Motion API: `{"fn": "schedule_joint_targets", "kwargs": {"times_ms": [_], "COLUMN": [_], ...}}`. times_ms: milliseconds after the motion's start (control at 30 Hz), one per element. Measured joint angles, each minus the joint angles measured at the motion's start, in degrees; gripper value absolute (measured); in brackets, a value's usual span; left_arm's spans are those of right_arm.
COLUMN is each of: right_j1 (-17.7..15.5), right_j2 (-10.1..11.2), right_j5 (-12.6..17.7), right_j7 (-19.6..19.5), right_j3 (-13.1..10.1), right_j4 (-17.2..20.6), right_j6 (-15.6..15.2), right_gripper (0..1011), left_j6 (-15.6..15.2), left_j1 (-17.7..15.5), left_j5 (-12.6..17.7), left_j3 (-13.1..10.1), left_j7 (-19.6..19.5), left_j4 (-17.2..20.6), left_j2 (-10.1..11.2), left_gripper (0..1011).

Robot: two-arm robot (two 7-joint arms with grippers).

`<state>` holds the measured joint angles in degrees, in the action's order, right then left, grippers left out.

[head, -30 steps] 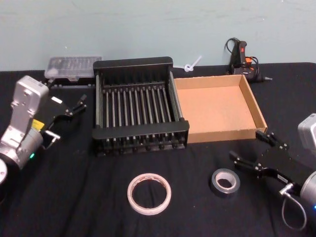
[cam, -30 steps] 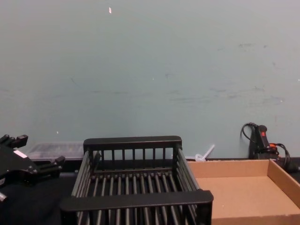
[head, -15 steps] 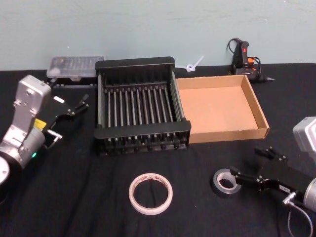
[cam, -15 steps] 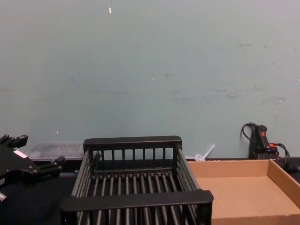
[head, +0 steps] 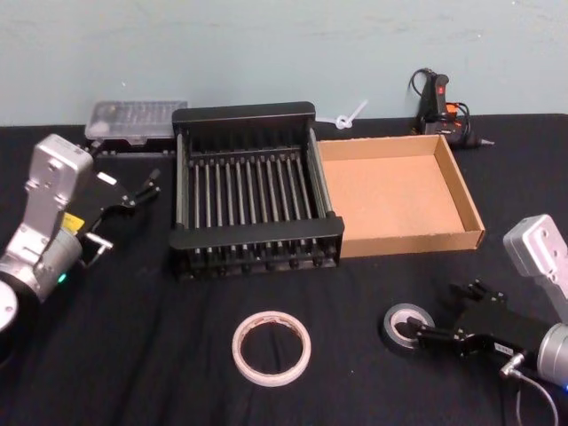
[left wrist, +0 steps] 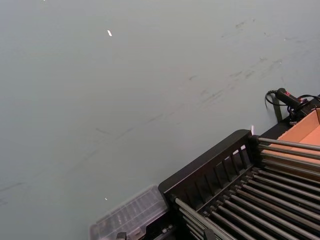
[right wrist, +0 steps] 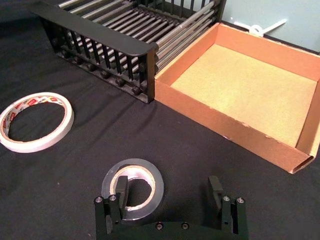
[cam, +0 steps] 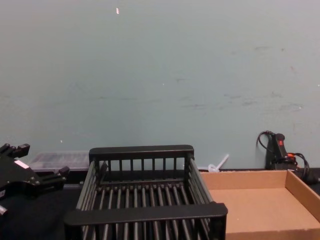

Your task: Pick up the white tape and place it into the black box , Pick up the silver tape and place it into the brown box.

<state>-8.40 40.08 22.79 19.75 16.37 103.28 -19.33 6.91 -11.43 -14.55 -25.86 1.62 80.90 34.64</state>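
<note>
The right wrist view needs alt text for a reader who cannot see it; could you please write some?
The right gripper sits open at the silver tape, one finger inside the roll's hole and the other outside it, on a black table. The white tape lies flat farther off, with the empty black box and empty brown box side by side beyond.

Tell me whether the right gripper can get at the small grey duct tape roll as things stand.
Probably yes: the open right gripper sits low at the small silver-grey duct tape roll, one finger inside its core, nothing blocking.
</note>
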Motion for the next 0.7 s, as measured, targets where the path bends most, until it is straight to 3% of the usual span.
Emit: {"fn": "schedule_joint_targets", "kwargs": {"times_ms": [700], "right_j1": [3.05], "right_j2": [-2.33], "right_j5": [-2.51], "right_j7": [1.63], "right_j3": [0.78], "right_j4": [-2.86], "right_j6": [-2.34], "right_gripper": [1002], "left_j6": [0.00], "left_j1": [0.00], "left_j5": [0.00], "left_j3": [0.00], "left_j7": [0.00], "left_j4": [0.00], "left_j2": [0.00], "left_gripper": [1001]}}
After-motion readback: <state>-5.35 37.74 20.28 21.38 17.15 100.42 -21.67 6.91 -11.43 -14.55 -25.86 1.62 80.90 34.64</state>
